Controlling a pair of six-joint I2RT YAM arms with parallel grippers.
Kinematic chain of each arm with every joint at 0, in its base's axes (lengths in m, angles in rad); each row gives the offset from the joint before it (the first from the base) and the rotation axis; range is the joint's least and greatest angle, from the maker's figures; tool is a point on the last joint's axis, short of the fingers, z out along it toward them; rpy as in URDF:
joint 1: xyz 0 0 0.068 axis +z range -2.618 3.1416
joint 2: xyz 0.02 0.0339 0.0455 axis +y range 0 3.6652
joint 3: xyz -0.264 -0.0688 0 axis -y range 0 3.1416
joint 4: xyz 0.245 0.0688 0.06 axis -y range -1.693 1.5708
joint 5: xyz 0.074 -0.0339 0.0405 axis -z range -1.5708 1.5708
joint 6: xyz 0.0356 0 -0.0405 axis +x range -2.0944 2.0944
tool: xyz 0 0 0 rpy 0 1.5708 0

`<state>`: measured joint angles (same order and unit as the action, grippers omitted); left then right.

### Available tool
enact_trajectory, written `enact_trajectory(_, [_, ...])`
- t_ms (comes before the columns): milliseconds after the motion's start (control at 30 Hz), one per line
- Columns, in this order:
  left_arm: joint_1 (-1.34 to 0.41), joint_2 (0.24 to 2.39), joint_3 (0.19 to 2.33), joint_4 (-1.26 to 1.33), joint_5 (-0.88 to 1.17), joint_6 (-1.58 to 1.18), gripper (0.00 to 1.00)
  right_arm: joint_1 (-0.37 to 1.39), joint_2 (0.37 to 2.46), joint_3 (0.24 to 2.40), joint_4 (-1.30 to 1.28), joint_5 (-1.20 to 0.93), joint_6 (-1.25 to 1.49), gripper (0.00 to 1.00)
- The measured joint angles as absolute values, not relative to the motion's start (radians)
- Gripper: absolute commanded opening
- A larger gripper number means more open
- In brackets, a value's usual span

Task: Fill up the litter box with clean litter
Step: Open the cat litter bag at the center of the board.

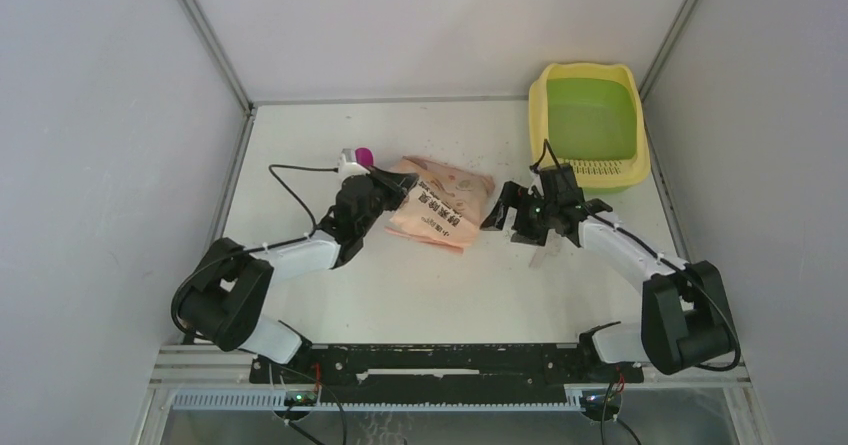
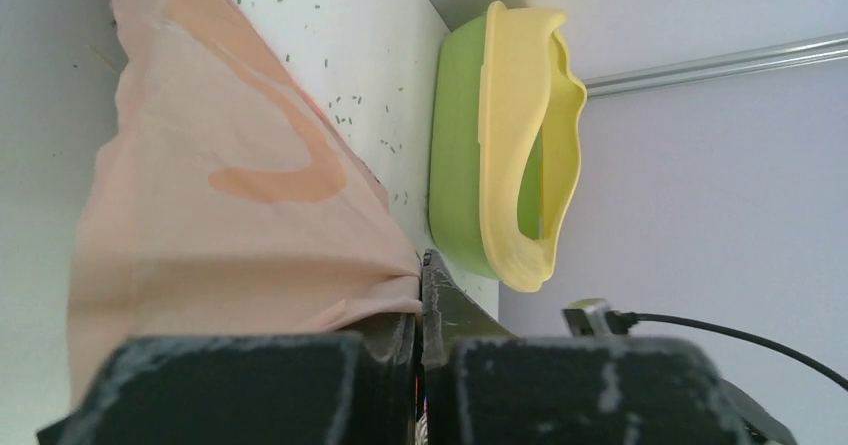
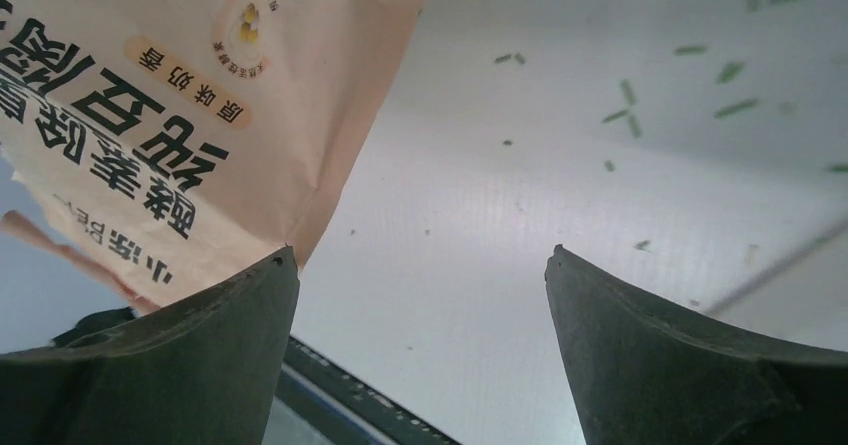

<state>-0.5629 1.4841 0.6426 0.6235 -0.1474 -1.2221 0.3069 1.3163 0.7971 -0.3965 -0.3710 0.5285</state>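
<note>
The litter box (image 1: 541, 115), with its yellow rim and green basin, stands at the back right of the table; its basin looks bare. In the left wrist view the litter box (image 2: 510, 145) shows side-on. A peach-pink printed bag (image 1: 440, 205) is held up mid-table. My left gripper (image 1: 385, 193) is shut on the bag's left edge, and the bag (image 2: 220, 195) runs into the closed jaws of the left gripper (image 2: 420, 305). My right gripper (image 1: 508, 217) hangs open just right of the bag, nothing between its fingers (image 3: 230, 335). Stray litter (image 3: 625, 95) granules dot the table.
A magenta scoop (image 1: 362, 155) lies behind the left gripper, by its white cable plug. More loose granules (image 2: 345, 105) are scattered between the bag and the litter box. Grey walls close in the table on three sides.
</note>
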Motion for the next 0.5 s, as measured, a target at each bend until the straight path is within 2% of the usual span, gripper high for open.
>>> enact_trajectory(233, [-0.561, 1.457, 0.651, 0.569, -0.126, -1.219, 0.00, 0.307, 1.363, 0.701, -0.213, -0.504, 0.754, 0.99])
enact_trajectory(500, [-0.562, 1.393, 0.596, 0.581, -0.119, -1.228, 0.00, 0.307, 1.365, 0.686, -0.040, -0.509, 0.967, 0.99])
